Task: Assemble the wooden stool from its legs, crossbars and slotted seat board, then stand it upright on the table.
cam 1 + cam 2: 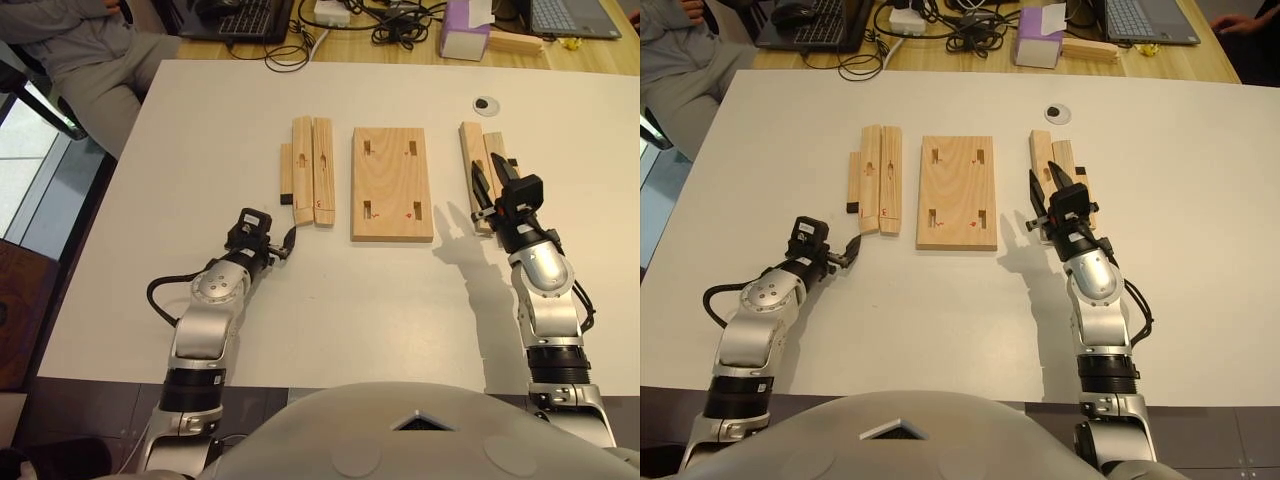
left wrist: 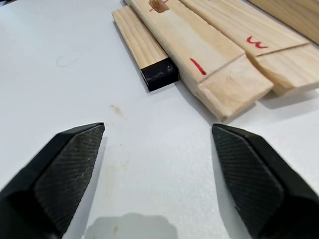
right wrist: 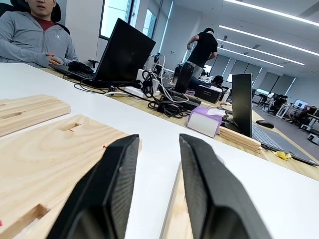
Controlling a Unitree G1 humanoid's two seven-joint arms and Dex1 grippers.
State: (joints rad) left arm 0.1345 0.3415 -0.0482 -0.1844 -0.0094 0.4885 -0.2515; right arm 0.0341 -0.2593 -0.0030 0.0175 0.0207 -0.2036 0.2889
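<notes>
The slotted seat board (image 1: 391, 183) is laid flat mid-tabletop (image 1: 200, 120). Three wooden pieces (image 1: 310, 170) are set beside it toward the left edge. The right-hand pieces (image 1: 468, 145) are partly hidden by the right pincer (image 1: 485, 163), fingers apart, so their count is unclear. The left pincer (image 2: 158, 126) is spread wide before the three pieces' near ends.

The silver, jointed left arm (image 1: 212, 310) comes in from the near left with its elbow bent, the forearm angling toward the far right and lying low and nearly level. At its black wrist, the black two-fingered left gripper (image 1: 288, 240) points the same way, its ridged, wedge-shaped fingers (image 2: 70, 169) spread wide apart with nothing between them.

The silver, jointed right arm (image 1: 545, 290) runs from near to far on the right, leaning slightly left. Its black two-fingered right gripper (image 1: 493, 185) points away and seems to sit higher than the left one. Its fingers (image 3: 109, 189) stand a narrow gap apart, gripping nothing.
</notes>
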